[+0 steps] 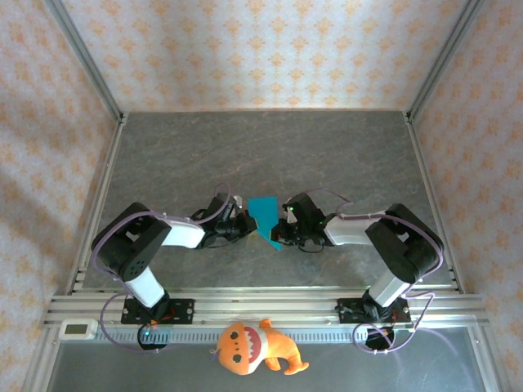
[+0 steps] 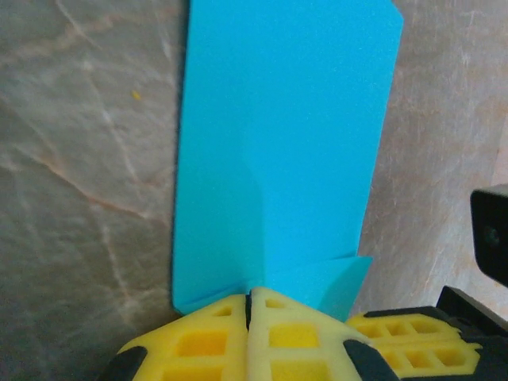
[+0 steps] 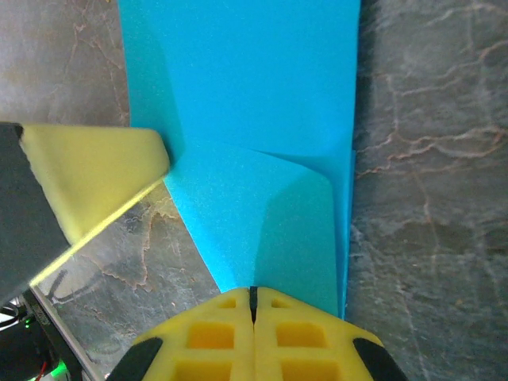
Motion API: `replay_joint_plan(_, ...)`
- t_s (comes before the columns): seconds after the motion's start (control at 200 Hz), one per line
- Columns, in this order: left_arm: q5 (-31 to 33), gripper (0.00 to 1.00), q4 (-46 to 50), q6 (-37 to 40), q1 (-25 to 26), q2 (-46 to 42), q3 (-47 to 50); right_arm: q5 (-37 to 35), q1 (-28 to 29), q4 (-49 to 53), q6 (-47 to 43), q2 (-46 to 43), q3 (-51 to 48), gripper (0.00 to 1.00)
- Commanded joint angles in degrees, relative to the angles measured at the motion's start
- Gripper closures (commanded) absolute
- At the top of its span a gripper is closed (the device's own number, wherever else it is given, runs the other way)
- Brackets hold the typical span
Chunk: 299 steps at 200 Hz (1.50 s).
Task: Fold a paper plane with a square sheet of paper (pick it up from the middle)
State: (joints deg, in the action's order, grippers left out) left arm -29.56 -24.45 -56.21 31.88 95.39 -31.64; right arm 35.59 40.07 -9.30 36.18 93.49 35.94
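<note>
The square sheet of paper [image 1: 265, 215] is bright cyan-blue and creased into a long shape that tapers to a point at its near end. It is held just above the grey table between the two arms. My left gripper [image 1: 249, 223] is shut on its left edge. In the left wrist view the yellow fingertips [image 2: 249, 300] pinch the paper [image 2: 278, 143] beside a folded flap. My right gripper [image 1: 283, 225] is shut on the right side. In the right wrist view its pads [image 3: 254, 295] meet on the paper [image 3: 246, 103], and a left finger [image 3: 87, 175] touches the sheet's left edge.
An orange plush toy [image 1: 255, 347] lies beyond the near rail, between the arm bases. A small white device [image 1: 79, 329] sits at the near left corner. Metal frame posts and wallpapered walls enclose the marbled grey table [image 1: 261, 151], whose far half is bare.
</note>
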Motion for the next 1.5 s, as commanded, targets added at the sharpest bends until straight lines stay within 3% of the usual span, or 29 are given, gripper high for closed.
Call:
replay_joint_plan(0.0, 2.2, 1.00, 2.7, 3.2, -3.1, -1.4, 1.5, -4.0, -0.5, 6.4, -0.1, 1.3, -2.3, 1.00)
replay_joint_plan(0.21, 2.3, 1.00, 6.0, 7.0, -6.0, -2.0, 0.4, -3.6, -0.5, 6.4, -0.4, 1.6, -2.3, 1.00)
replay_joint_plan(0.515, 0.4, 0.94, 2.6, 5.4, -3.5, -9.8, -0.5, -3.3, -0.5, 6.7, -0.6, 1.3, -1.8, 1.00)
replay_joint_plan(0.841, -2.7, 0.97, 0.4, 6.8, 0.8, -1.2, -3.0, -2.9, -0.5, 6.8, -0.5, 0.8, -0.9, 1.00)
replay_joint_plan(1.156, 2.7, 1.00, 10.0, 10.0, 0.9, 3.4, -4.7, 0.4, -0.5, 5.4, -0.5, -1.5, 3.8, 1.00)
replay_joint_plan(1.491, 2.9, 1.00, 9.2, 10.2, 0.9, 5.0, -3.7, 3.6, 0.9, 3.9, -2.0, 3.0, 8.2, 1.00)
